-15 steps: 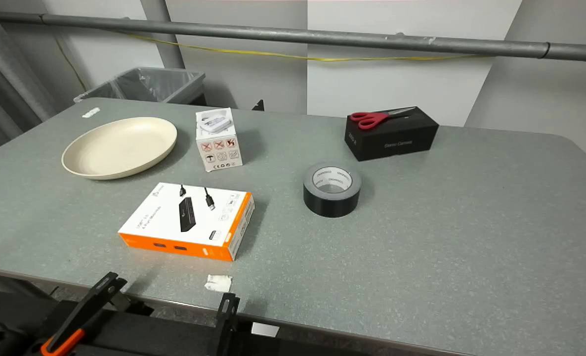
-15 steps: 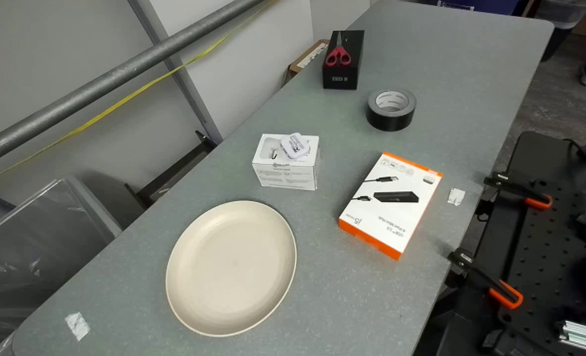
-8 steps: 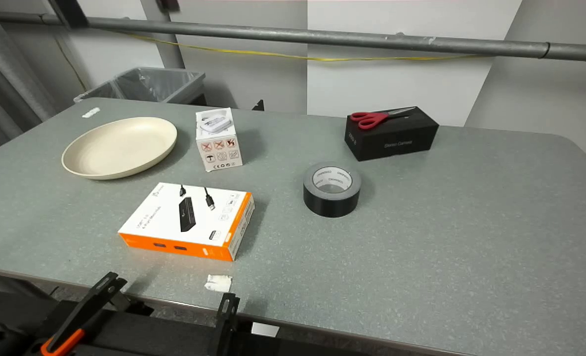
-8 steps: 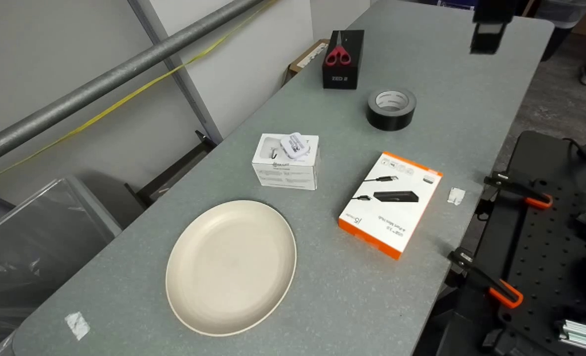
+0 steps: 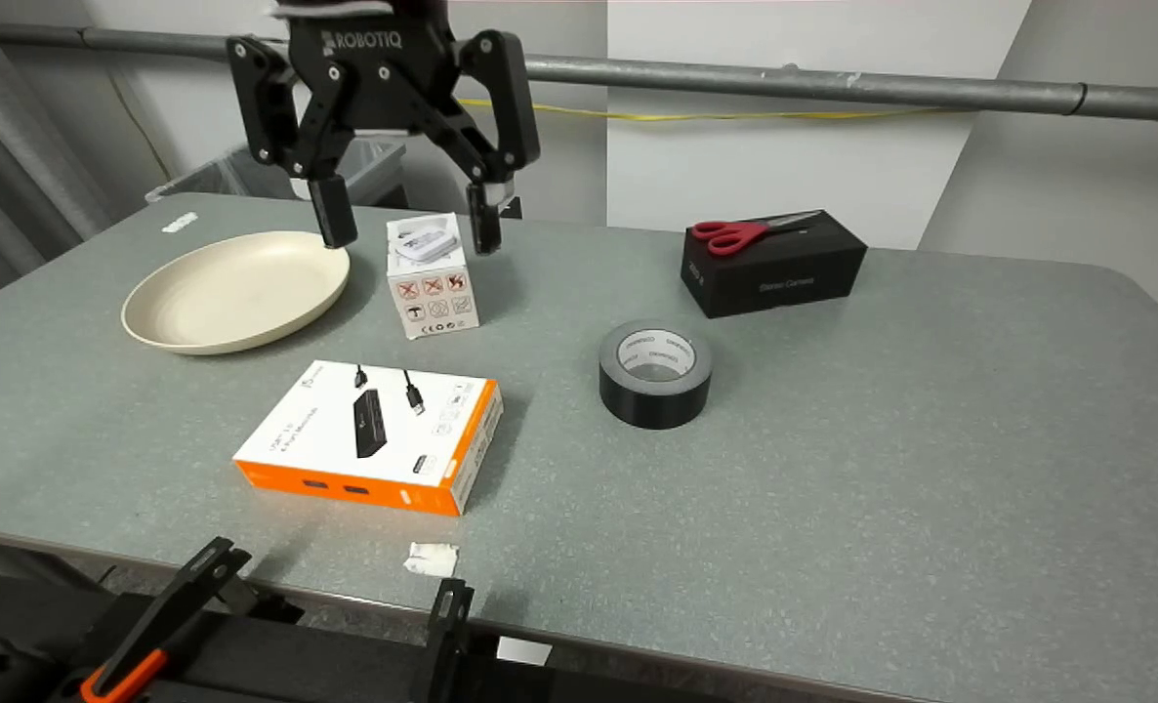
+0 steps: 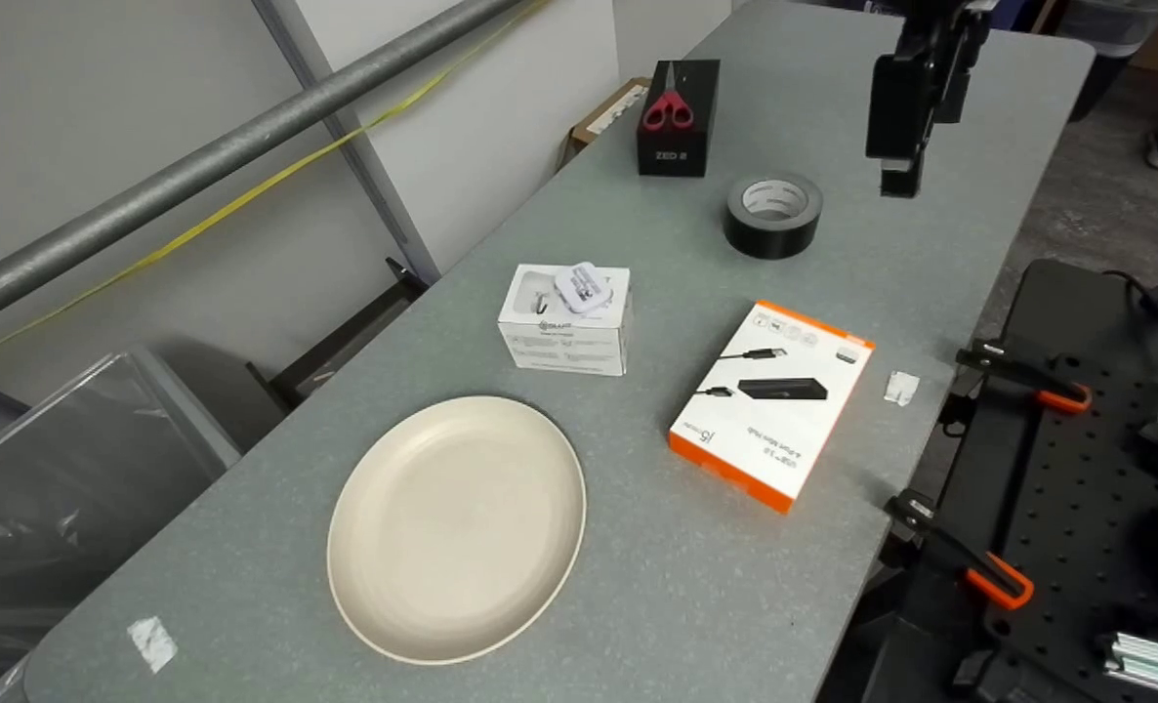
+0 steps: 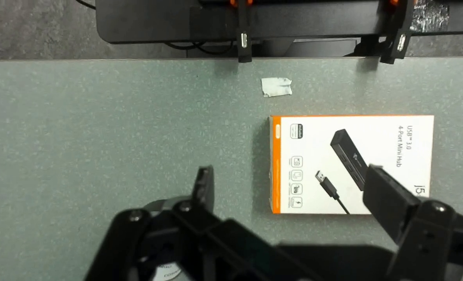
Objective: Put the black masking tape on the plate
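The black masking tape [image 5: 653,402] lies flat on the grey table in both exterior views [image 6: 772,240], with a grey top face and white inner core. In the wrist view a piece of the tape [image 7: 168,271] shows at the lower left, mostly hidden behind a finger. The cream plate [image 5: 237,293] rests on the table with nothing on it, also in an exterior view [image 6: 457,532]. My gripper [image 5: 411,242] is open and empty, held above the table; it also shows in an exterior view [image 6: 921,151] and the wrist view [image 7: 290,175]. It touches neither tape nor plate.
A white and orange box [image 5: 374,430] lies near the front edge. A small white box [image 5: 434,283] with a white item on top stands near the plate. A black box [image 5: 779,268] carries red scissors [image 5: 730,236]. Clamps [image 6: 960,547] sit at the table edge.
My gripper was out of view a second ago. It has come in from above, moving down, and rightward in an exterior view, over the table. The tape, plate and boxes have not moved.
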Tool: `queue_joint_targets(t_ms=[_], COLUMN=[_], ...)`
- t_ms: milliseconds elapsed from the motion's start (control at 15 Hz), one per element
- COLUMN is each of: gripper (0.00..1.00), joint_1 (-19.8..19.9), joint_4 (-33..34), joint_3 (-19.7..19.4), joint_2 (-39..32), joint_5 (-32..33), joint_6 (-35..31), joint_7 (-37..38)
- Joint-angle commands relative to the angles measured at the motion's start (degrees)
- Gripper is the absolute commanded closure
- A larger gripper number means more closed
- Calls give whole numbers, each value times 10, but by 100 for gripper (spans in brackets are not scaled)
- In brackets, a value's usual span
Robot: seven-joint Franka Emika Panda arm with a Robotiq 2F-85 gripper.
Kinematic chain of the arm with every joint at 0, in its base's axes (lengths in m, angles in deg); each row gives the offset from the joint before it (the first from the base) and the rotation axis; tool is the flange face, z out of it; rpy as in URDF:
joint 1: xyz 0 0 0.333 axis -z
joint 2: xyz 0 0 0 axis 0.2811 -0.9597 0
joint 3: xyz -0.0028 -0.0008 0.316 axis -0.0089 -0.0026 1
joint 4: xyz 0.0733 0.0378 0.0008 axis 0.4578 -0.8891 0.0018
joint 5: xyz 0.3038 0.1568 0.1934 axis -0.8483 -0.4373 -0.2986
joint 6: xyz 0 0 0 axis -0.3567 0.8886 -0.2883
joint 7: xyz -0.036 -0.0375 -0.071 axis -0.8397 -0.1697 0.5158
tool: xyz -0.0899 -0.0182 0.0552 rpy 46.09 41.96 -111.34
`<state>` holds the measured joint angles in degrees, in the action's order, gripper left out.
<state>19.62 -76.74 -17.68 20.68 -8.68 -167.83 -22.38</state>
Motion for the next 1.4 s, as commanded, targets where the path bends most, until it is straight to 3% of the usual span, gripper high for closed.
queue_joint_targets(t_ms=[0, 133, 800, 1333], gripper=[0, 0, 0, 0], joint_1=[7, 9, 44, 36], joint_4=[3, -1, 73, 184], joint_3=[8, 15, -7, -28], joint_2=[0, -17, -278, -417], joint_5=[-3, 5, 12, -21], joint_6=[1, -35, -249, -286], joint_7=[-2, 24, 143, 170])
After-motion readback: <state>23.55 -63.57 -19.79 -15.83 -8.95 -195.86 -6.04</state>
